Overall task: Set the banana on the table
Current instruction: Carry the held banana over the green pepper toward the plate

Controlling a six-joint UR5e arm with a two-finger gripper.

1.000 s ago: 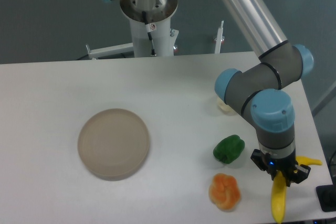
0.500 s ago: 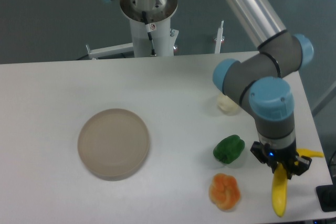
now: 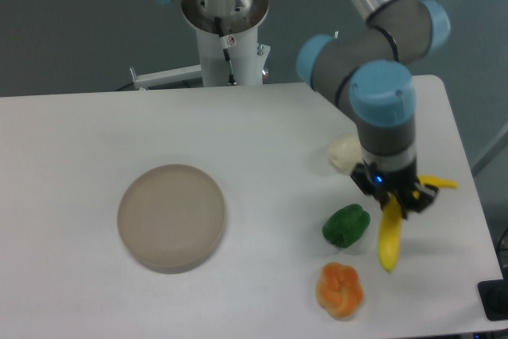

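Right of centre, the black two-finger gripper [image 3: 394,198] under the grey-and-blue arm is clamped on the slim, curved, bright yellow banana [image 3: 390,232], which hangs lengthwise with its tip low, just right of the glossy green pepper [image 3: 346,225] and above-right of the lumpy orange fruit [image 3: 340,290]; whether it touches the big flat white table [image 3: 270,140] cannot be told. Bare white surface runs between the fruit and the table's right edge, and wide open top lies between the round beige plate [image 3: 171,215] at left and the pepper. The arm partly hides a pale cream lump [image 3: 344,151], a dark object is cut off at the lower right corner, and the small sticker on the white pedestal [image 3: 228,45] at top is too small to read.
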